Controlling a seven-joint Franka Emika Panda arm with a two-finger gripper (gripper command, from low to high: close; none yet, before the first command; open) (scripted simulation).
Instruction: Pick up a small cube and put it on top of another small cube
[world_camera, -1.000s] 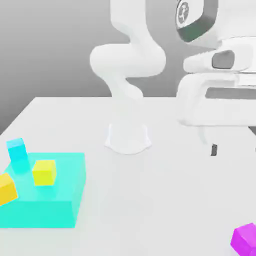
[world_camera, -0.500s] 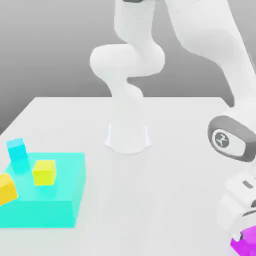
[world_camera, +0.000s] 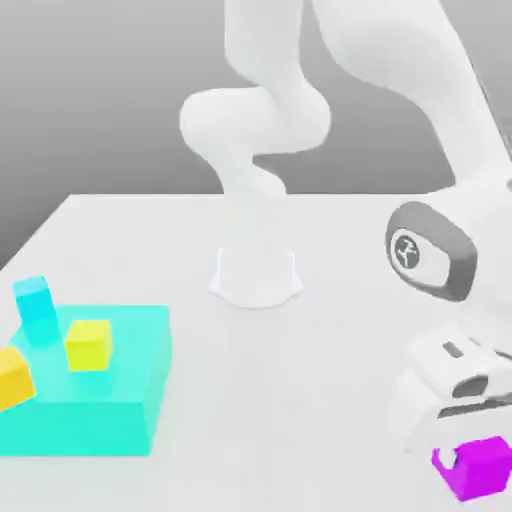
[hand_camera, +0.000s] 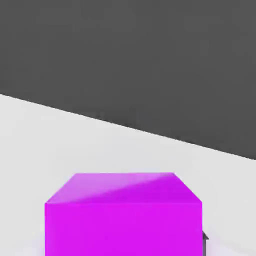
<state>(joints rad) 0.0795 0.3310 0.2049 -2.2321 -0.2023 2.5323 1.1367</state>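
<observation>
1. Exterior view: I had the gripper (world_camera: 476, 460) at the lower right of the frame, closed on the magenta cube (world_camera: 482, 470), one pale fingertip (world_camera: 448, 458) against its side.
2. Magenta cube sat at the lower right, tilted in the picture; I couldn't tell if it touched the table (world_camera: 290, 400).
3. Arm (world_camera: 400, 60) reached from the base (world_camera: 256, 275), mid-frame, over to the right edge, hand pointing down.
4. Teal block (world_camera: 100, 425) was at the lower left, lying flat.
5. Yellow cube (world_camera: 88, 345) was upright on the block's top.
6. Cyan cube (world_camera: 33, 298) was left of the yellow one, near the block's back; I couldn't make out its contact.
7. Orange cube (world_camera: 13, 380) was cut by the left edge, overlapping the block in the picture; support unclear.
8. Hand view: I saw the magenta cube up close, two faces showing, pale tabletop around it, dark grey past the straight table edge.
</observation>
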